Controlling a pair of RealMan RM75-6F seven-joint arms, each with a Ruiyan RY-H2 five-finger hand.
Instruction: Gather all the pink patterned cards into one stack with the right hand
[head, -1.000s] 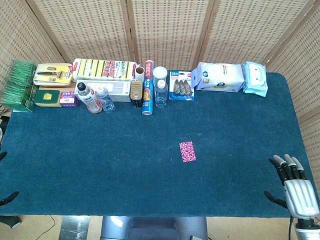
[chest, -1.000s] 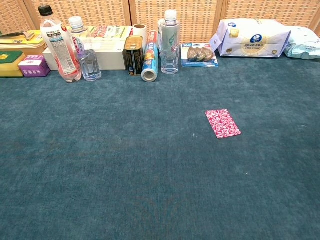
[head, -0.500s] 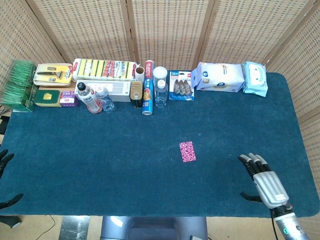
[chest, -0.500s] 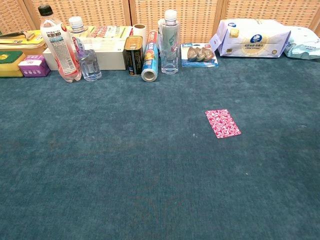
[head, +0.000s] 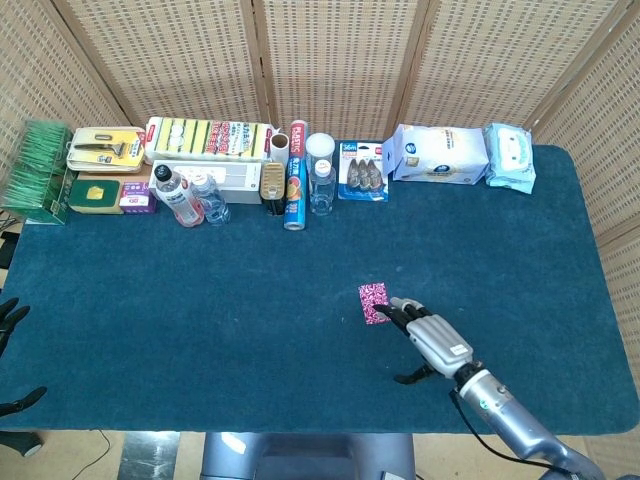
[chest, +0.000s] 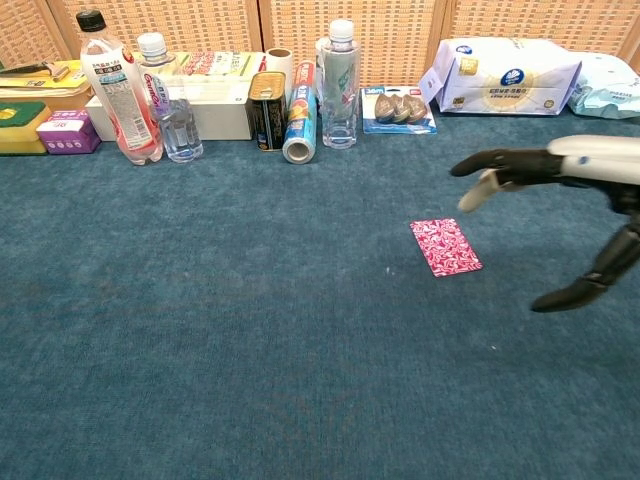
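Note:
A single pink patterned card (head: 373, 301) lies flat on the blue cloth, right of the table's middle; the chest view shows the card (chest: 445, 247) too. My right hand (head: 432, 339) is open, with its fingers stretched out toward the card's right edge and the thumb apart. In the chest view this right hand (chest: 585, 165) hovers above and to the right of the card without touching it. Only dark fingertips of my left hand (head: 9, 317) show at the far left table edge, spread and holding nothing.
Along the back edge stand bottles (head: 181, 196), a foil roll (head: 294, 190), a clear bottle (head: 320, 174), sponge packs (head: 208, 137), a green box (head: 36, 170) and wipe packs (head: 440, 154). The blue table cloth (head: 200, 300) spans the table.
My right hand has swept from the table's right front corner leftward to the card's right edge and now shows in the chest view. The card has not moved.

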